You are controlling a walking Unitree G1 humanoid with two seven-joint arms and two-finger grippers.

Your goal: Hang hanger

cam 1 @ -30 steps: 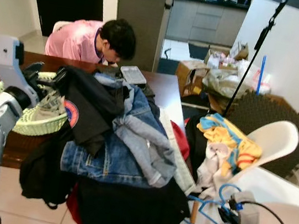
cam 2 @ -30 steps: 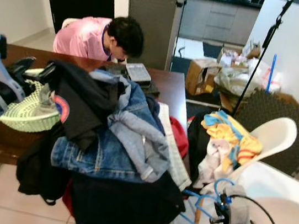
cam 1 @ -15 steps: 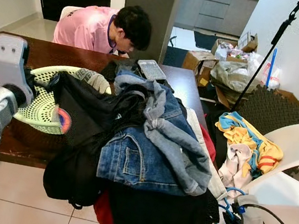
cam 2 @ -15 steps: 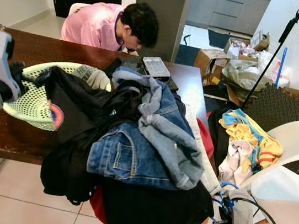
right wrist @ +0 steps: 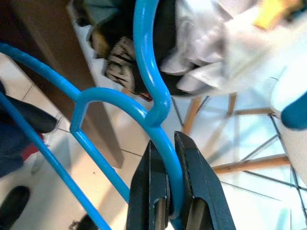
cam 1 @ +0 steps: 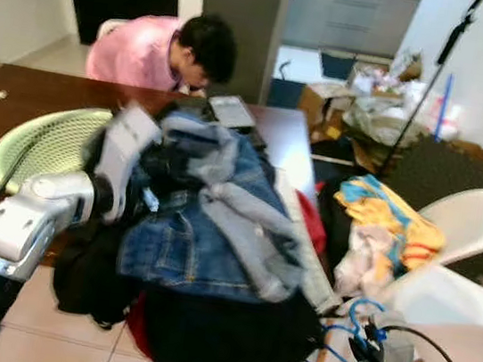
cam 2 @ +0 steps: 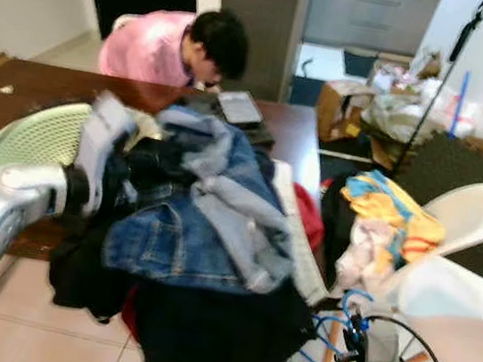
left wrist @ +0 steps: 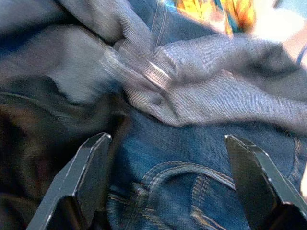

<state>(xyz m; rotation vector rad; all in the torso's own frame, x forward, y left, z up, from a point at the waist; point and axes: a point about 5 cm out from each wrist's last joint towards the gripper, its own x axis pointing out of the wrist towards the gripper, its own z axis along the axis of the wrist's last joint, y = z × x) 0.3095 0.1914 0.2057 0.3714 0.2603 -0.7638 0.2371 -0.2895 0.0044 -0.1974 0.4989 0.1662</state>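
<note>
**Left arm swings onto clothes pile**

Left gripper point(left wrist: 168, 177) has moved from the green basket point(cam 1: 36, 139) over the jeans point(cam 1: 183, 245), fingers spread wide, empty. Right gripper point(right wrist: 165, 184) low at right, clamped on blue hanger point(right wrist: 148, 72).

Heap of jeans point(cam 1: 207, 230) and dark clothes spilling over the brown surface point(cam 1: 18, 105) edge, green mesh basket point(cam 1: 45, 140) sitting beside it, person in a pink shirt point(cam 1: 143, 46) bending behind, white chair point(cam 1: 470, 222) carrying yellow clothing point(cam 1: 389, 220).
</note>
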